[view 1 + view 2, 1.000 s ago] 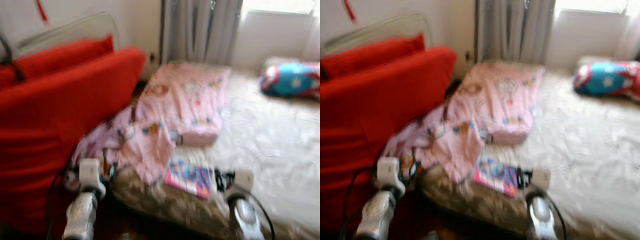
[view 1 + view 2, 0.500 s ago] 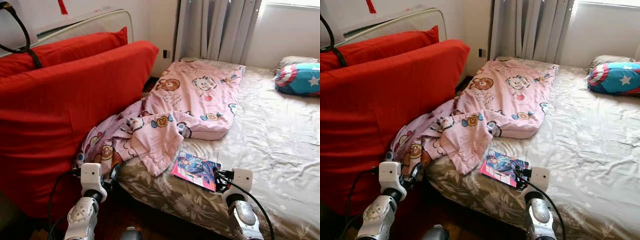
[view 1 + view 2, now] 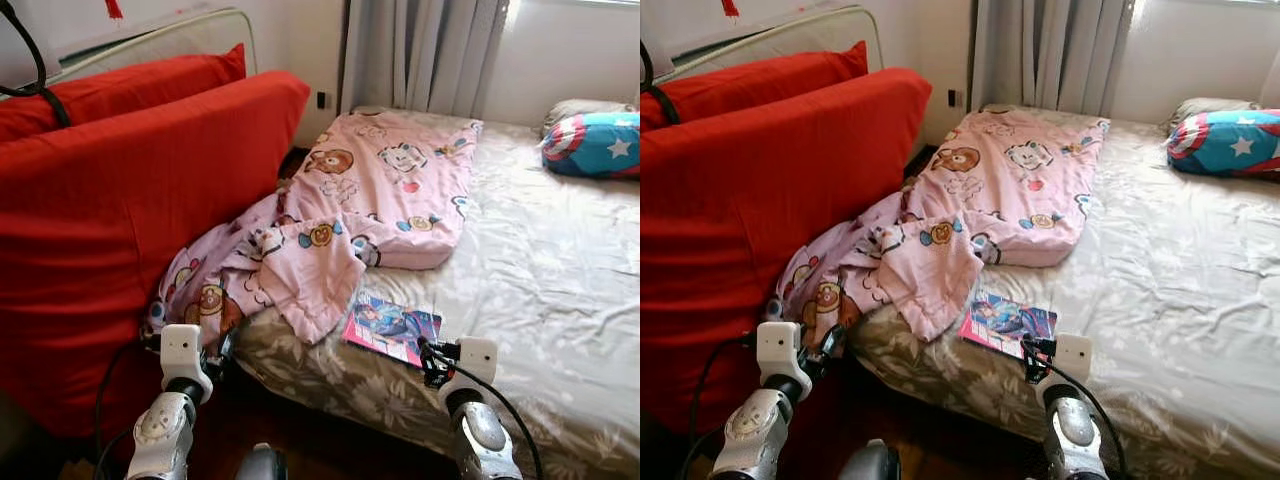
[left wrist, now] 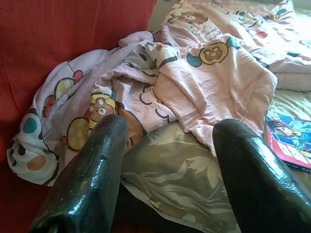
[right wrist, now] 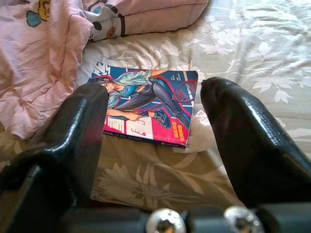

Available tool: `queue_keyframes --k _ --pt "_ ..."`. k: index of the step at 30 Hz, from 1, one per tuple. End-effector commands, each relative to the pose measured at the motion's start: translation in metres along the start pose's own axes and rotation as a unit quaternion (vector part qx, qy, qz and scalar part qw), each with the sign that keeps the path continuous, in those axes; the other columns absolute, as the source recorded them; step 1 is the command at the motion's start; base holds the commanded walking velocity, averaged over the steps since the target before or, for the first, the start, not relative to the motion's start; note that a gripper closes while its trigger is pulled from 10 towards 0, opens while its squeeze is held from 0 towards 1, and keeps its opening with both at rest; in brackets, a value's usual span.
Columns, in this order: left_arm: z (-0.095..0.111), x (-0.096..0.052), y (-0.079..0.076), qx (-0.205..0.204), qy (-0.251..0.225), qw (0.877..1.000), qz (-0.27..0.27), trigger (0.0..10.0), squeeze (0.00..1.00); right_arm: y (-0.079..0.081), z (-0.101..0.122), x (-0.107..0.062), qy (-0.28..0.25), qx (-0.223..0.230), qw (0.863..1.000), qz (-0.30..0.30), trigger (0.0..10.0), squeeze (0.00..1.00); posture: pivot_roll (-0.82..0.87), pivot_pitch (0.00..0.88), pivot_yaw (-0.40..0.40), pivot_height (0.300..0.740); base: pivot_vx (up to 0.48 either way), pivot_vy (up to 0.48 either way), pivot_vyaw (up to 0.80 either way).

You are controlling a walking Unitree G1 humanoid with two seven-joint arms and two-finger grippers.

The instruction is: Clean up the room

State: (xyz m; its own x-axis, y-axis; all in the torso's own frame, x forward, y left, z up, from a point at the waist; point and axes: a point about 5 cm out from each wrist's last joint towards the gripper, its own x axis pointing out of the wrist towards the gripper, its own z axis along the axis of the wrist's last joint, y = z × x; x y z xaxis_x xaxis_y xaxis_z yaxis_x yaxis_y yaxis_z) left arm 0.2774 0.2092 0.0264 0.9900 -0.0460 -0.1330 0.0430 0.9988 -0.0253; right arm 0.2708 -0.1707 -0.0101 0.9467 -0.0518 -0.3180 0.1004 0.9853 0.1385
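Approach step. Right gripper (image 5: 153, 131) spread wide, empty; magazine (image 5: 146, 109) lies just ahead of it on bed (image 3: 540, 270). Left gripper (image 4: 170, 160) likewise spread, blanket (image 4: 194, 73) ahead. Next: reach forward, close on magazine.

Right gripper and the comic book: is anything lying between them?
No. The right wrist view shows bare floral sheet between the open right gripper and the comic book.

Both arms silver metal w/ rounded joint housings, white boxy wrist block on each. Left gripper (image 4: 167, 160) & right gripper (image 5: 153, 141): two long glossy black fingers each, thick, rounded tips. Black cable looped off each wrist. Silver screw heads at right finger base
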Motion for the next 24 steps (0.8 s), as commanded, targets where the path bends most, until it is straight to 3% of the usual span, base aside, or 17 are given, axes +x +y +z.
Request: queue_keyframes --k 1,12,20,24 --pt "0.0024 0.0014 0.0038 0.004 0.000 1.000 0.003 10.0 0.00 0.0022 0.0009 0.0010 0.000 0.003 1.000 0.000 10.0 0.00 0.02 0.000 0.011 0.638 0.000 0.000 0.00" --pt "0.0015 0.0015 0.0033 0.007 0.004 1.000 0.001 10.0 0.00 0.0032 -0.0023 -0.0004 0.005 0.006 1.000 0.003 10.0 0.00 0.02 0.000 0.015 0.638 0.000 0.000 0.00" --pt "0.0012 0.0014 0.0035 0.007 0.005 1.000 0.002 10.0 0.00 0.0054 -0.0033 -0.0009 0.006 0.007 1.000 0.006 10.0 0.00 0.02 0.000 0.016 0.638 0.244 0.000 0.00" --pt "0.0008 0.0014 0.0032 0.006 0.005 1.000 0.002 10.0 0.00 0.0032 -0.0033 -0.0007 0.006 0.028 1.000 -0.005 10.0 0.00 0.02 0.000 0.015 0.638 0.254 0.000 0.00"
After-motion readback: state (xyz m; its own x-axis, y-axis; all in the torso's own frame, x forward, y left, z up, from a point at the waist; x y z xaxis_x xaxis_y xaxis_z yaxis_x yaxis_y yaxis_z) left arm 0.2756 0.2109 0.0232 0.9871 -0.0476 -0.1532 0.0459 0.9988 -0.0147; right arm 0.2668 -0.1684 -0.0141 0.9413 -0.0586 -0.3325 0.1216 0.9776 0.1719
